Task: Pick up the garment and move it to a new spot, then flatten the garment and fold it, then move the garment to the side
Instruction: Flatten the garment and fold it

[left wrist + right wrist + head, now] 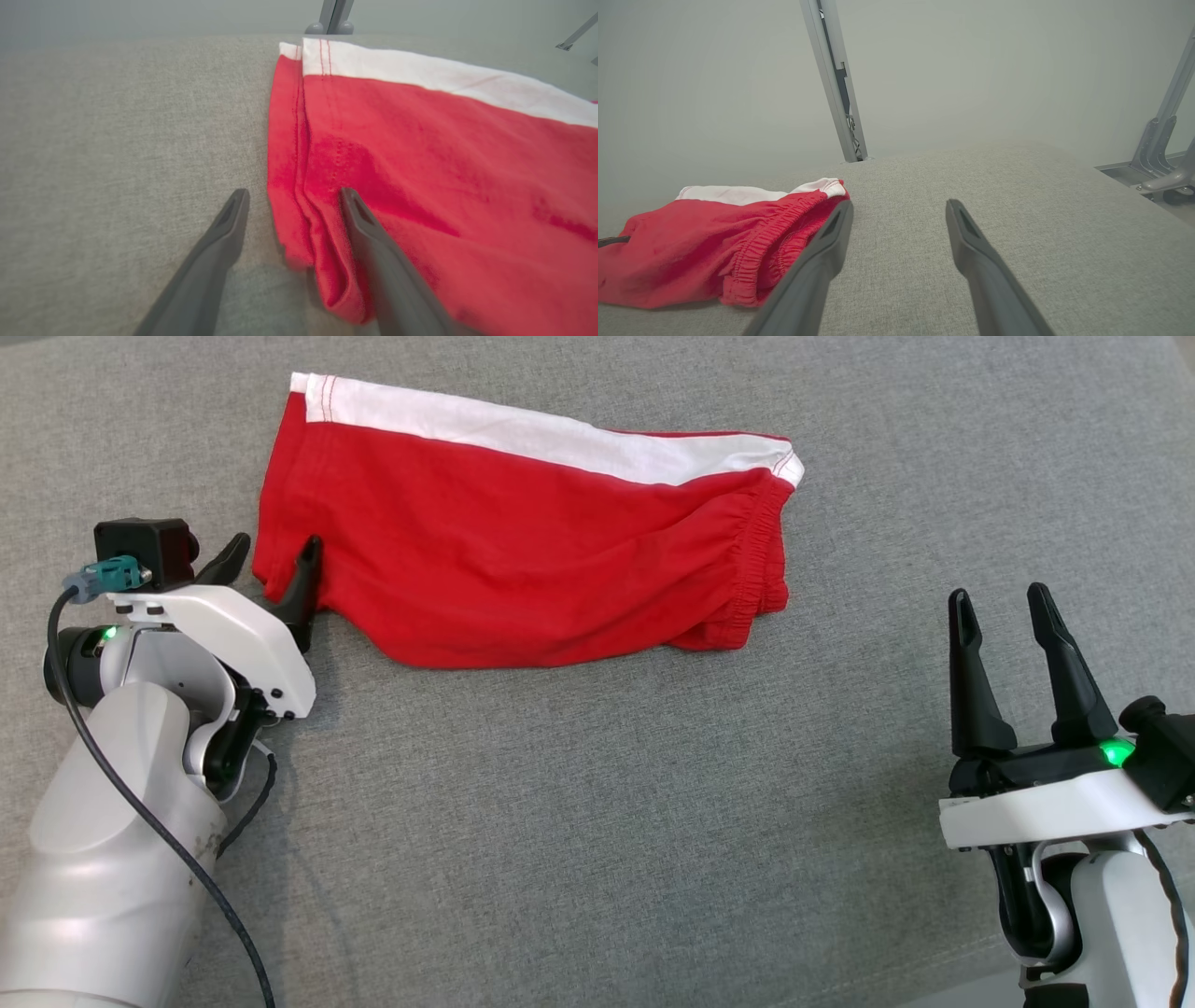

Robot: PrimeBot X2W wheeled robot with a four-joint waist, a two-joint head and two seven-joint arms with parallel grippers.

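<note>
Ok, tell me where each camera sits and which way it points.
Head view: up high, looking down on the red shorts on the grey cushion; left gripper and pale forearm lower left, right gripper lower right.
Left wrist view: low, looking along the open left gripper, which straddles one edge of the shorts.
Right wrist view: low, looking across the cushion to a metal post; the open right gripper is beside the waistband end.
Shared: all three views show the shorts and cushion.

Grey fabric surface (597,803) (perhaps a cushion) bears red shorts (523,569).
</note>
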